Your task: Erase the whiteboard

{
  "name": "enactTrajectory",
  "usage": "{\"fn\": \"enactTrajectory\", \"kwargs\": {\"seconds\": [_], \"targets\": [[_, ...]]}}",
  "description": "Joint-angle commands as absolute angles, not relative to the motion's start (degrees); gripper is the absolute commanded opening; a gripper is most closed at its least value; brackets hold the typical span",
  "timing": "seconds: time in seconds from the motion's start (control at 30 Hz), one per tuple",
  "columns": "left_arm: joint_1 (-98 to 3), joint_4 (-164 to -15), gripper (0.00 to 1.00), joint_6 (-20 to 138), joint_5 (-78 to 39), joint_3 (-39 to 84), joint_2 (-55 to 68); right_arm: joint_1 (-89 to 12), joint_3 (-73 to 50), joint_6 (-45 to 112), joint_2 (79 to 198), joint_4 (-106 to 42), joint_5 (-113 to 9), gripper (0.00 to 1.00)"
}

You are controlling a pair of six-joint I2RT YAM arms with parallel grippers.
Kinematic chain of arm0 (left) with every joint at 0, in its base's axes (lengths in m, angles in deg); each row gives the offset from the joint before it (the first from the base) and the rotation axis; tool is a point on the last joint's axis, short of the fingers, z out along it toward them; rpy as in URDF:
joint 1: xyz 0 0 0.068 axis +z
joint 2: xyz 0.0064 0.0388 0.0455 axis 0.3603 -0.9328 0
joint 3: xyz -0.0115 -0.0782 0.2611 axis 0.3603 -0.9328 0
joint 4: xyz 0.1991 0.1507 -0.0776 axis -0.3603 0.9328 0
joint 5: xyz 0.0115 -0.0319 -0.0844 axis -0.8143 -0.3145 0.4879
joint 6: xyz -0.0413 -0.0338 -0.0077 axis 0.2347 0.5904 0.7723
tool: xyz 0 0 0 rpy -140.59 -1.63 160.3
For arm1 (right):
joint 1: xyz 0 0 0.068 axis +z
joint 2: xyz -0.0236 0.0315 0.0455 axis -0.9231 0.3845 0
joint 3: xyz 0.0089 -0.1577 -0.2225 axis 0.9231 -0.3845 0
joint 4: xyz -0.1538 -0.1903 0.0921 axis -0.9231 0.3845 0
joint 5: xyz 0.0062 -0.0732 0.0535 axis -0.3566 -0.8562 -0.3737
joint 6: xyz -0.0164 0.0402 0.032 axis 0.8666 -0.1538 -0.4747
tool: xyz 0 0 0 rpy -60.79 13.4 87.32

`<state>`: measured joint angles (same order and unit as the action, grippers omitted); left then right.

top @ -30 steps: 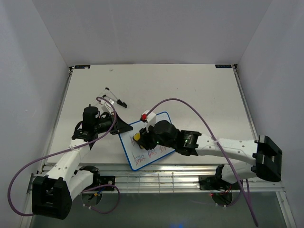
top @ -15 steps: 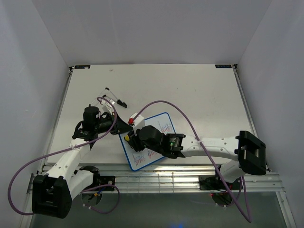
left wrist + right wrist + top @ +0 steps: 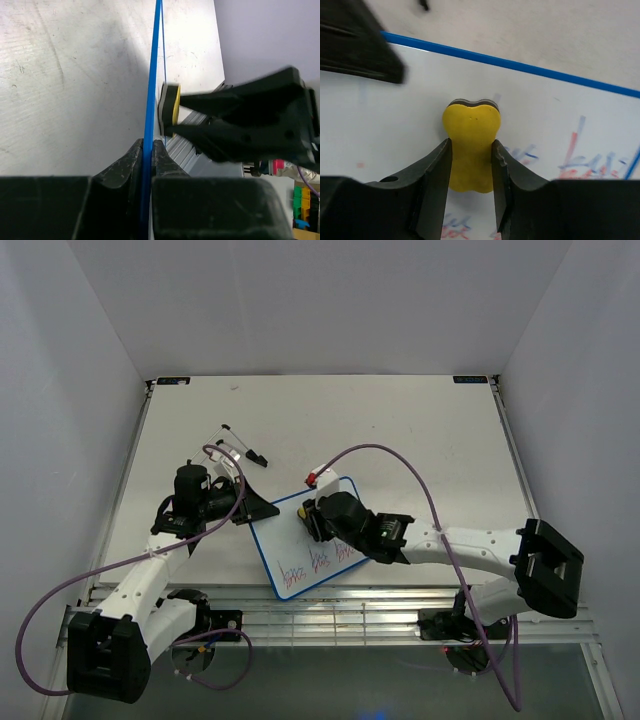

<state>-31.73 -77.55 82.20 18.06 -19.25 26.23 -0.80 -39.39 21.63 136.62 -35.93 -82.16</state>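
My left end effector (image 3: 148, 152) is clamped on the left edge of the whiteboard (image 3: 283, 538), which is held tilted above the worktop (image 3: 420, 440) just ahead of the arms. The right end effector (image 3: 471, 150) is pinching the yellow eraser (image 3: 471, 125) against it. My worry is that a hard sideways swipe twists the board out of that thin edge grip, and from above the right wrist hides the eraser and maybe some of the scribbles (image 3: 318, 562).
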Motion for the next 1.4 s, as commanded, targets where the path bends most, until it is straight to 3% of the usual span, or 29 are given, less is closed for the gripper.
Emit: {"fn": "enactTrajectory", "kwargs": {"seconds": [0.0,0.13,0.37,0.97,1.17,1.37], "targets": [[-32.72,-77.51,0.00,79.70,18.27,-18.99,27.64,6.34,-31.79,22.03,142.39,-37.98,-77.68,0.33],[-32.64,-77.59,0.00,79.70,18.18,-18.90,27.47,12.40,-20.29,20.98,148.29,-35.53,-77.59,0.33],[-32.72,-77.59,0.00,79.78,17.83,-19.34,28.25,12.07,-12.79,16.07,154.10,-25.52,-85.84,0.33],[-32.72,-77.59,0.00,79.78,18.01,-19.25,28.17,-0.06,-29.83,9.28,144.61,-21.89,-89.98,0.32],[-32.72,-77.68,0.00,79.87,17.92,-19.25,27.99,1.42,-25.63,10.86,146.27,-23.38,-85.41,0.32],[-32.81,-77.77,0.00,79.96,17.57,-19.52,28.43,9.07,-21.31,12.44,148.30,-26.02,-84.71,0.32]]}}
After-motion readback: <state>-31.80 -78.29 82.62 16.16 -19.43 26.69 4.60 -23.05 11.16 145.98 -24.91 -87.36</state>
